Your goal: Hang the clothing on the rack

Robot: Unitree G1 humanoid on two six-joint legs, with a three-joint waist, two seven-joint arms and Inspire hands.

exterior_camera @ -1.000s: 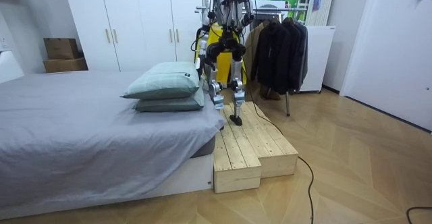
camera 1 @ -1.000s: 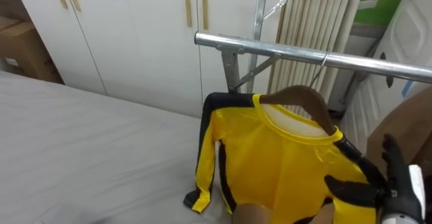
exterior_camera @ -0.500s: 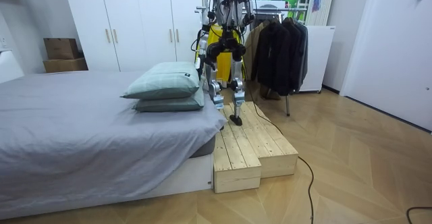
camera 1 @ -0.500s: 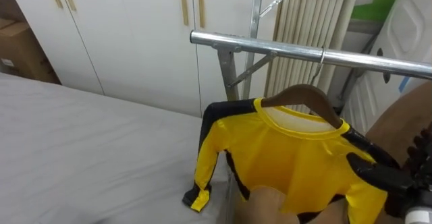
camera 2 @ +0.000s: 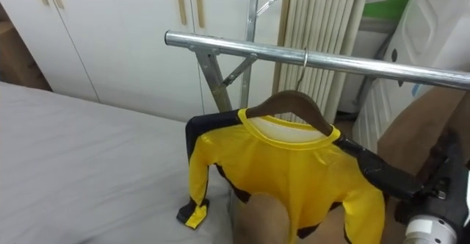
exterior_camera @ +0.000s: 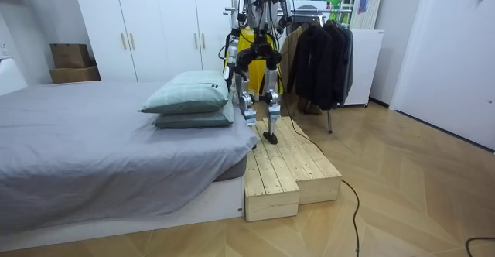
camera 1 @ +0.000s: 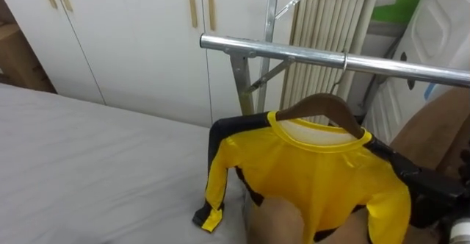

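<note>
A yellow shirt (camera 1: 316, 178) with black trim hangs on a wooden hanger (camera 1: 323, 106). The hanger's hook sits over the metal rail (camera 1: 279, 50) of the clothes rack. My right hand (camera 1: 438, 198) is low at the right, close by the shirt's black-edged shoulder, and its fingers are too dark and cropped to read. A tan rounded shape (camera 1: 275, 222) lies in front of the shirt's lower hem, and I cannot tell what it is. In the room view I stand on a wooden platform (exterior_camera: 286, 164) beside the bed, facing the rack.
The grey bed (camera 1: 88, 163) spreads to the left below the rail. White wardrobe doors (camera 1: 125, 38) stand behind it. A brown garment (camera 1: 433, 126) hangs at the right of the shirt. Dark coats (exterior_camera: 321, 52) fill the rack further along.
My right hand has risen a little and is still by the shirt's shoulder. The whole eye view has shifted a little. The shirt stays hanging on the rail.
</note>
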